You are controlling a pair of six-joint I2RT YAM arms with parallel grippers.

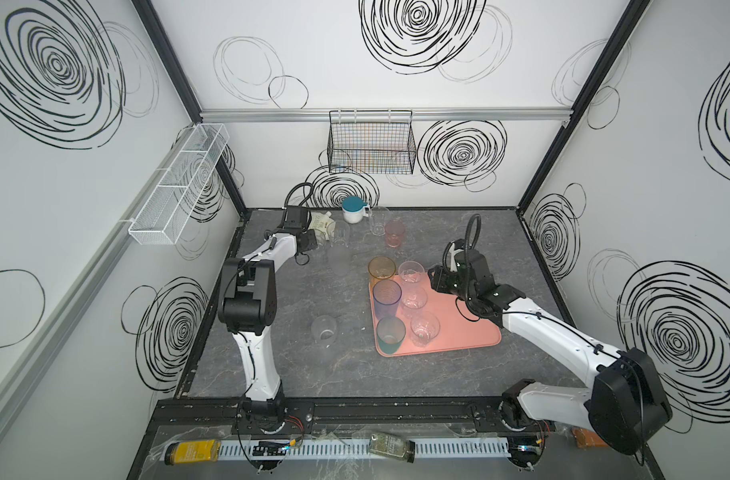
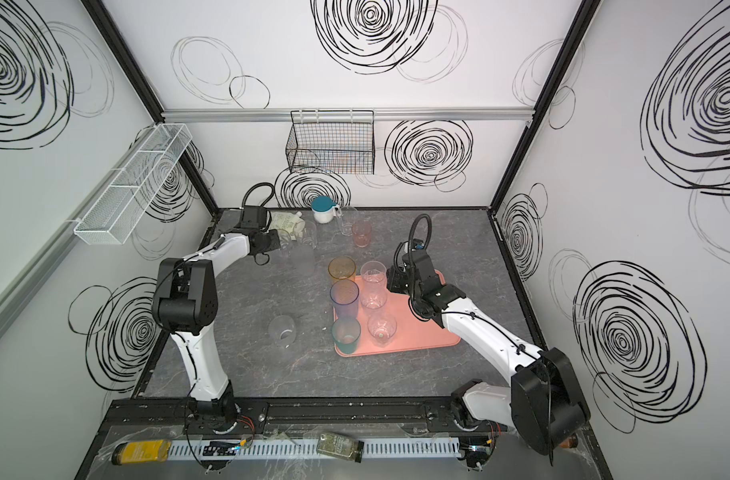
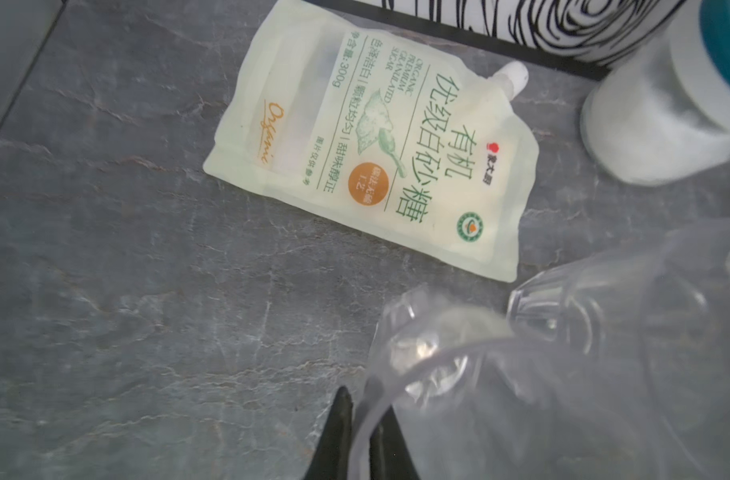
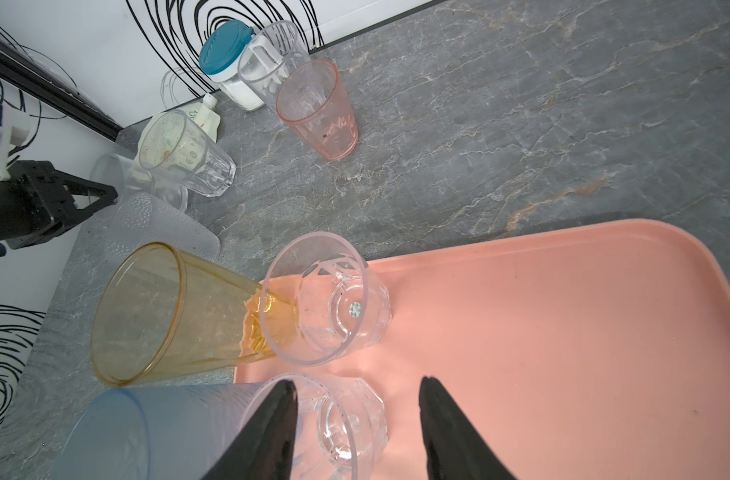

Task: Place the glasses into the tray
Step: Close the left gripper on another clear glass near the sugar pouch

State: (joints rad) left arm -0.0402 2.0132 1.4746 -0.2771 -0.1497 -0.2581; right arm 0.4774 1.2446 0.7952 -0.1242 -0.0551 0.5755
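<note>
Left gripper point(image 3: 365, 409): pinching shut on the rim of a clear glass point(image 3: 479, 407), seemingly the one standing nearest the sugar pouch point(image 3: 371, 141).
Right gripper point(image 4: 355, 386): hanging over the tray point(image 4: 562, 332), jaws standing apart, gripping nothing.
Tray glasses point(image 1: 413, 297): six standing along the left side, one of them directly under a right finger.
Pink glass point(image 1: 394, 232): standing on the table point(image 1: 458, 232), close beside a clear one.

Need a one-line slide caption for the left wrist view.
Left pincer shut on the rim of a clear tumbler, sugar pouch and teal-lidded mug nearby on the grey table.
</note>
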